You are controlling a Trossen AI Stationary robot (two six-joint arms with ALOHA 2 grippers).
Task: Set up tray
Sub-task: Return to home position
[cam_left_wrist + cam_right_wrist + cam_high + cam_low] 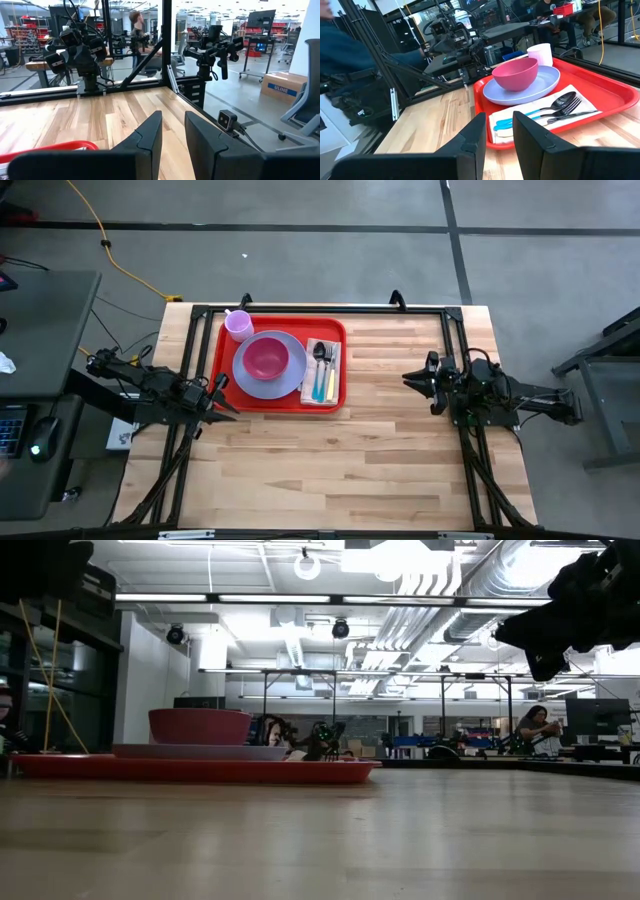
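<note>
Arms sit folded at opposite edges of the desk [400, 460], each levelled inward. The left pincer [224, 396] hangs just beside the near left corner of the tray [336, 330], fingers slightly parted and holding nothing. The right pincer [409, 378] is raised above the desk and well apart from the tray, pointing toward it, its fingers likewise parted and empty. One red tray lies on the far left part of the desk. On it are one lavender plate [291, 381] carrying one pink bowl [265, 358], one pale cup [238, 325] at the far left corner, and one napkin [520, 116] bearing three utensils: spoon [565, 99], fork [571, 106], knife [572, 115].
</note>
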